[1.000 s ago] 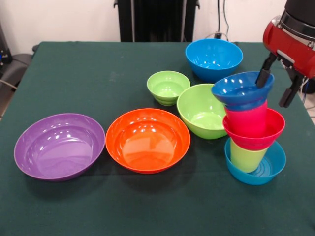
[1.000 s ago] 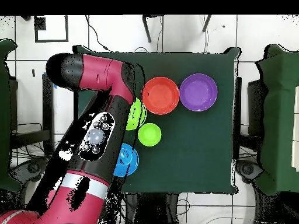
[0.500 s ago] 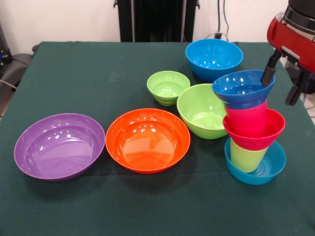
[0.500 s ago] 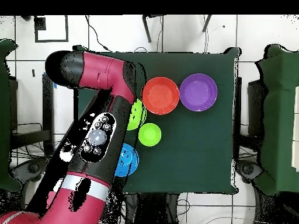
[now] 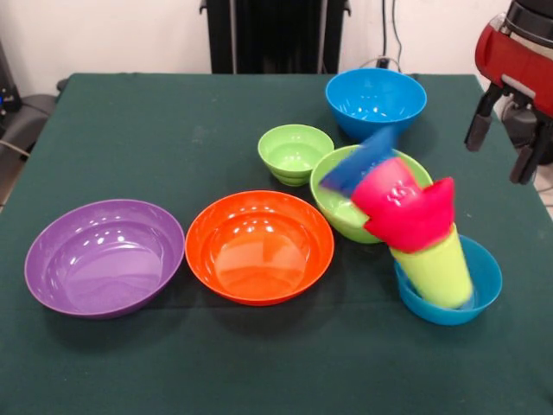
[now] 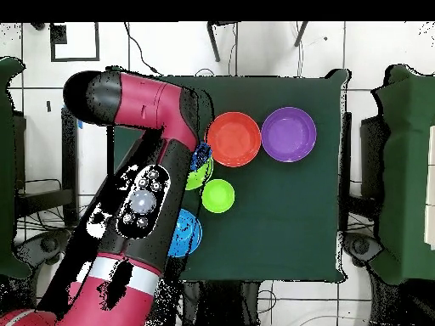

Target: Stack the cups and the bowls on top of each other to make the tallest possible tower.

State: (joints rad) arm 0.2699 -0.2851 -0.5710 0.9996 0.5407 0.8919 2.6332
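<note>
The tower is tipping over to the left in the front view. Its teal-blue bowl (image 5: 484, 290) stays on the table. The lime-green tumbler (image 5: 436, 264) leans left in it. The red bowl (image 5: 419, 220), the red tumbler (image 5: 387, 190) and the blurred dark-blue bowl (image 5: 359, 160) tilt out over the large lime-green bowl (image 5: 341, 207). My gripper (image 5: 498, 160) is open and empty, up at the right, apart from the tower. In the overhead view my arm (image 6: 140, 199) hides the tower.
A purple bowl (image 5: 104, 257) and an orange bowl (image 5: 259, 246) sit at the front left. A small ribbed lime-green bowl (image 5: 295, 153) and a large blue bowl (image 5: 375, 102) stand behind. The overhead view shows the orange bowl (image 6: 234, 138), purple bowl (image 6: 289, 133) and small green bowl (image 6: 217, 195).
The tower stood upright with the dark-blue bowl on top; now it falls to the left. My gripper has drawn up and to the right, off the dark-blue bowl's rim.
</note>
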